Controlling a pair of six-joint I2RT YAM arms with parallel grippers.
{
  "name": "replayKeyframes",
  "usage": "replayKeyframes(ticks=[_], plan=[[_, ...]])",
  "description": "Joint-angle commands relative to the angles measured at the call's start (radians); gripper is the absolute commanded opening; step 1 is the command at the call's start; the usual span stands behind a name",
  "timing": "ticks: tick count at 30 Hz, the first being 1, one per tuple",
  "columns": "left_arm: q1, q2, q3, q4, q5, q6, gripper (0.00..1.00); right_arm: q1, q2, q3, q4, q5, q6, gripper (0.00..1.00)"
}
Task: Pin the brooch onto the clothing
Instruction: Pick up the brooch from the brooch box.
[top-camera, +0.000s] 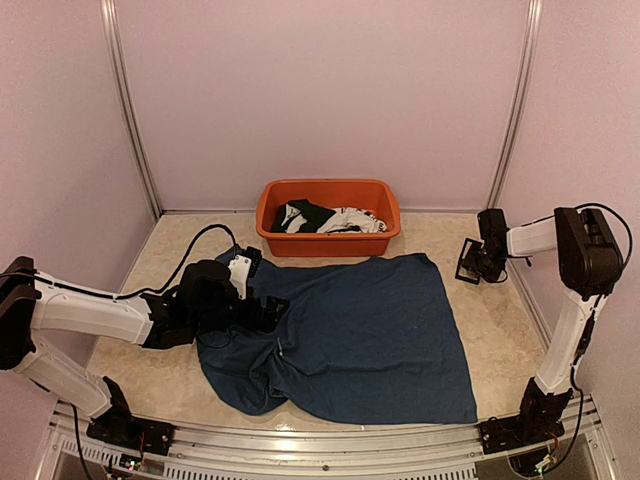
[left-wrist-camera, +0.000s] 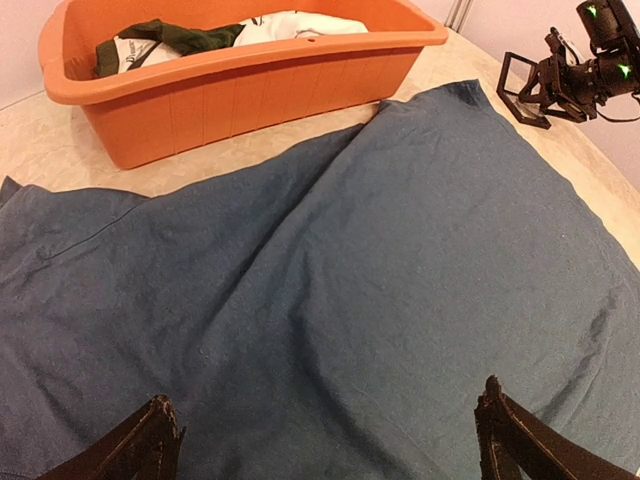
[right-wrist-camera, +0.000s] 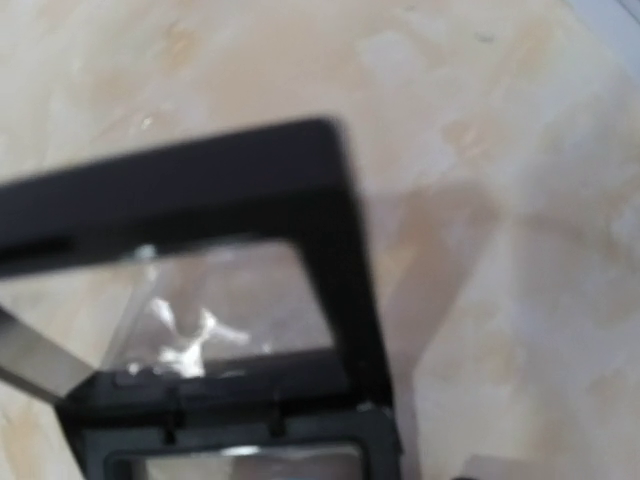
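Note:
The clothing (top-camera: 370, 330), a large navy T-shirt, lies spread flat on the table. My left gripper (top-camera: 262, 312) hovers low over its left part, open, with only blue fabric (left-wrist-camera: 350, 280) between the fingertips (left-wrist-camera: 158, 430). A black-framed hinged case (top-camera: 470, 262) stands tilted at the back right, with my right gripper (top-camera: 487, 258) right against it. In the right wrist view the case (right-wrist-camera: 200, 190) takes up the lower left of the frame, blurred. A small silvery shape that looks like the brooch (right-wrist-camera: 185, 345) shows behind its clear film. The right fingers are hidden there.
An orange tub (top-camera: 328, 215) holding black and white garments stands just behind the shirt's far edge. Pink walls close in the table on three sides. Bare marbled tabletop (top-camera: 500, 330) shows to the right of the shirt.

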Motion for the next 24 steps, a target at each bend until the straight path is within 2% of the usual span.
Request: replayKeyframes(ticks=[1,8,14,24], plan=[[0.005,-0.019,-0.017,0.015,0.014,-0.005,0.99,-0.011,-0.004,0.016,-0.052,-0.012,-0.012,0.60],[0.005,-0.018,-0.019,0.015,0.016,-0.003,0.99,-0.010,0.015,0.028,-0.060,-0.026,-0.015,0.60],[0.005,-0.011,-0.015,0.016,0.018,-0.003,0.99,-0.010,0.014,0.038,-0.067,-0.038,-0.020,0.55],[0.005,-0.012,-0.015,0.016,0.021,-0.003,0.99,-0.010,0.047,0.069,-0.097,-0.038,-0.025,0.58]])
